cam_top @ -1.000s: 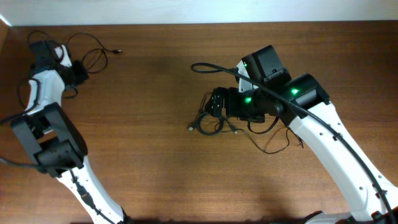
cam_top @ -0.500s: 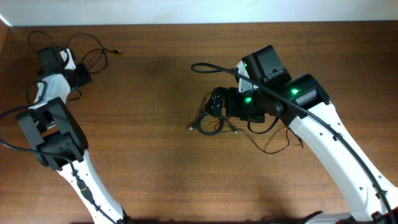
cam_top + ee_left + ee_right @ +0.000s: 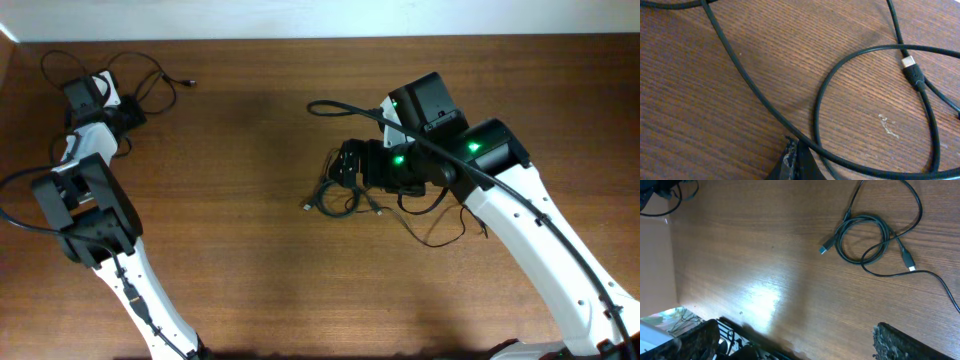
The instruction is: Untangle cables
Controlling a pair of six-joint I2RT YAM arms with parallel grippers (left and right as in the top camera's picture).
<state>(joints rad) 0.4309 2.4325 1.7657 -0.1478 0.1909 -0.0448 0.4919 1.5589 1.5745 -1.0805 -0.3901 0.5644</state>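
A thin black cable (image 3: pixel 755 95) loops across the wood in the left wrist view, with a silver-tipped plug (image 3: pixel 908 63) at the right. My left gripper (image 3: pixel 792 159) is shut, its tips right against that cable but not clearly clamped on it. Overhead, the left gripper (image 3: pixel 130 118) sits at the far left corner amid loose loops ending in a plug (image 3: pixel 186 82). A small knotted coil of cables (image 3: pixel 335 196) (image 3: pixel 862 242) lies mid-table. My right gripper (image 3: pixel 343 166) (image 3: pixel 800 345) hovers open well above the coil, holding nothing.
A loose wavy strand (image 3: pixel 440 228) trails right of the coil under the right arm. A thicker black arm cable (image 3: pixel 335 107) arcs behind the right gripper. The table's back edge (image 3: pixel 300 40) meets a white wall. The left arm's base (image 3: pixel 238 357) stands at the left.
The left arm has shifted slightly toward the far left corner, its wrist turning over the loose loops. The right arm and the coil have not moved.
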